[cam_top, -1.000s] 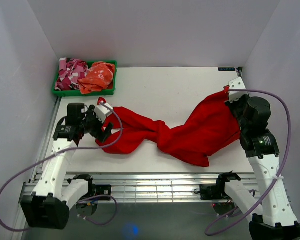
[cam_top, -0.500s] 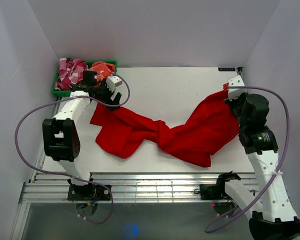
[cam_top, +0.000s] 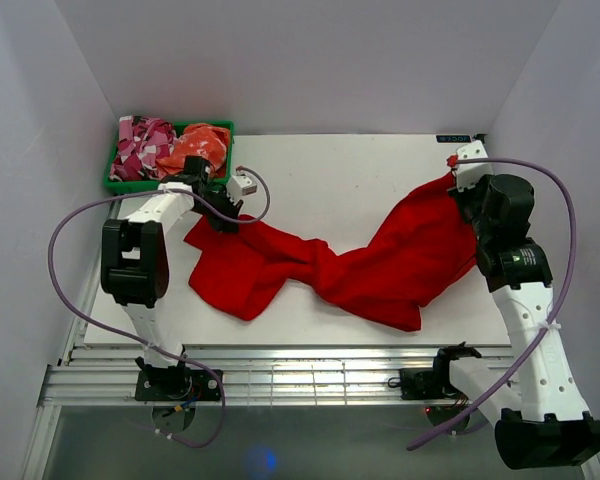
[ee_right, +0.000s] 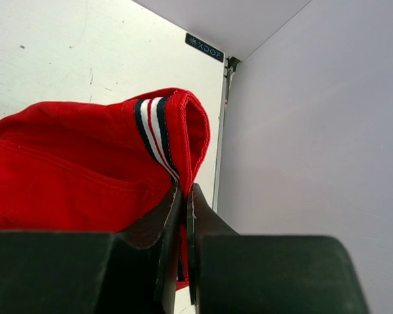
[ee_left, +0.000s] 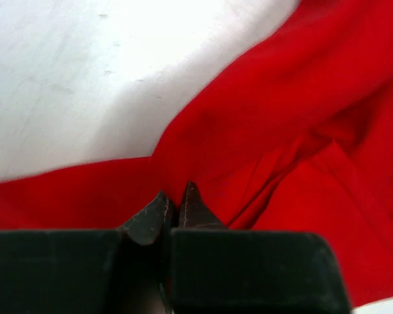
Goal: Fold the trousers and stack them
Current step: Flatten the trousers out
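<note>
The table (cam_top: 340, 170) is carrying one pair of red trousers (cam_top: 380, 270), which is stretching sideways between the two claws, its long axis running from one claw to the other. One green bin (cam_top: 165, 186), sitting just behind the left claw (cam_top: 223, 222), is holding one pink-patterned garment (cam_top: 140, 145) and one orange garment (cam_top: 195, 150). The left claw is pinching almost together on the trousers' corner directly beneath it, apparently catching a fold. The right claw (cam_top: 458, 185) is clamping the striped band (ee_right: 150, 124) at the opposite end. Each arm is working nearest its own end.
</note>
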Robot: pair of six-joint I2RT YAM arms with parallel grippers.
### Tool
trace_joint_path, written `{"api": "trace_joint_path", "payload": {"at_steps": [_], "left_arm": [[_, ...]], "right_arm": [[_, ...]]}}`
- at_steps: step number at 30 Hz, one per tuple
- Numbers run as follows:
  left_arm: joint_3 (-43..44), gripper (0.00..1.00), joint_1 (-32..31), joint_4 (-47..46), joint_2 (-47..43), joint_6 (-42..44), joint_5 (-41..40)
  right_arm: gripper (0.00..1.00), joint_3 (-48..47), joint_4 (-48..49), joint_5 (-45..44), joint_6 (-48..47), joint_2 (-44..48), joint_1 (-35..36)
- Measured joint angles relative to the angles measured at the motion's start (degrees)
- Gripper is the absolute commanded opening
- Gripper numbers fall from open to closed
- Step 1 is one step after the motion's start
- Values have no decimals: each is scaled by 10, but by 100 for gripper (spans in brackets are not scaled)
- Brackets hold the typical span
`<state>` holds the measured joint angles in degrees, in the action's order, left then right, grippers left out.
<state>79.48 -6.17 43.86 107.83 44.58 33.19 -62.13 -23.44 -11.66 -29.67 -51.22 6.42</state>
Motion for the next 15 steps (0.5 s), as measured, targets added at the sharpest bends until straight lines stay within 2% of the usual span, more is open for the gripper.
{"api": "trace_joint_path", "payload": {"at_steps": [3,6,11,15], "left_arm": [[-1,0,4,-32,-15,-31,-15],[-19,0,25,-77,-81,-56,-24],[-119,0,52,-103,-316,-11,-34],[-268,2,44,-79,-464,65,-43]], "right_arm": [[8,-2,-2,12,8,-13,-18],[8,-16,-11,41,14,-37,-71],[8,-51,-38,109,23,-84,-200],[8,-62,-56,163,17,-119,-277]]}}
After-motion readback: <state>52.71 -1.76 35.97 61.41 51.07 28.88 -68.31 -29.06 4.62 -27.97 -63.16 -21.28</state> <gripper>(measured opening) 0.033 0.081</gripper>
